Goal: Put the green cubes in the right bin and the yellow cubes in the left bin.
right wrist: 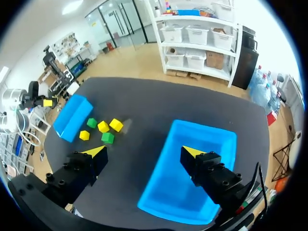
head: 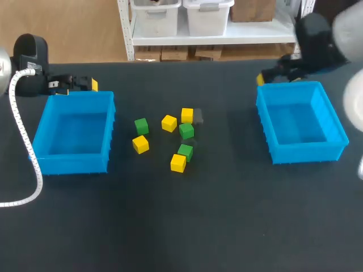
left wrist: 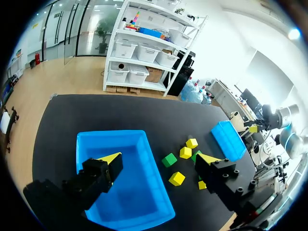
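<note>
Nearest the robot, the dark, matte tabletop lies as a broad open band running from side to side. A white ribbed cable from the left arm curls over its near-left part.

Farther in, 7 small smooth-faced cubes sit loosely clustered at mid-table: 4 yellow cubes and 3 green cubes. The nearest yellow touches a green one. A blurred grey shape beside the farthest yellow cube cannot be made out. Wide lanes of dark surface separate the cluster from both containers.

On either side stand the left bin and the right bin, each an open rectangular tub of bright blue plastic with thin upright walls. Neither holds a cube. The left bin sits near the tabletop's left edge, the right bin near its right.

Farthest back, the left hand hangs by the left bin's far rim, with its black, yellow-tipped fingers spread wide and nothing between them. The right hand hangs at the right bin's far corner, likewise spread and holding nothing.
</note>
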`<state>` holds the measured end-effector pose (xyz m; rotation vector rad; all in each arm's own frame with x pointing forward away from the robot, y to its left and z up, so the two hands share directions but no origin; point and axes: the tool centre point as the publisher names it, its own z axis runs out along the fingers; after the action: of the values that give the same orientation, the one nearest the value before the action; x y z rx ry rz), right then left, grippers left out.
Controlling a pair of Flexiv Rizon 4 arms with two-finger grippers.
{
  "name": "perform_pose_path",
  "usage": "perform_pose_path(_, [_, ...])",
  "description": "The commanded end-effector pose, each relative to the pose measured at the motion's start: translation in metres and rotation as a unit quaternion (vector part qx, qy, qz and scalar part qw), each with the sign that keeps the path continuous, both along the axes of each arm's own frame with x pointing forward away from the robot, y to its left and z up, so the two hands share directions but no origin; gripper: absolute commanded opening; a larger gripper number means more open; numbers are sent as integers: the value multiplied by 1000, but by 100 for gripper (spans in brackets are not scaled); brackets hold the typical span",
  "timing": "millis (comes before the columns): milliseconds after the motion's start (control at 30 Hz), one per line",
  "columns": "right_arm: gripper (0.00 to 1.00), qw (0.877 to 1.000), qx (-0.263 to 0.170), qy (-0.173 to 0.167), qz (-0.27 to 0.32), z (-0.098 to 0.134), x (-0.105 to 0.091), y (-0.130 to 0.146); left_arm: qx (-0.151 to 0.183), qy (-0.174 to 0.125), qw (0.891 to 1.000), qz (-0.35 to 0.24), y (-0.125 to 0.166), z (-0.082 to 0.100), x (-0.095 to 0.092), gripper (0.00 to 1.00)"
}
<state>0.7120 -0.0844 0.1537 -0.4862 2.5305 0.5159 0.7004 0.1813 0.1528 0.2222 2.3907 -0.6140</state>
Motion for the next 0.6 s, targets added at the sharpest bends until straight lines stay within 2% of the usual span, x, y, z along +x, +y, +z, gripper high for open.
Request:
perform_pose_path(33, [100, 999, -40, 9, -3, -12, 9, 29, -5, -4, 1000, -4, 3, -2, -1, 100])
perform_pose_path(267, [100, 997, -68, 47, -13, -45, 10, 61, -5, -4, 1000, -4, 3, -2, -1, 100])
perform_pose_path(400, [100, 995, -86, 57, -10, -63, 8, 82, -5, -4, 1000, -4, 3, -2, -1, 100])
perform_pose_path(600, [100, 989, -126, 68, 38, -89, -2, 118, -5, -4, 1000, -4, 3, -2, -1, 100])
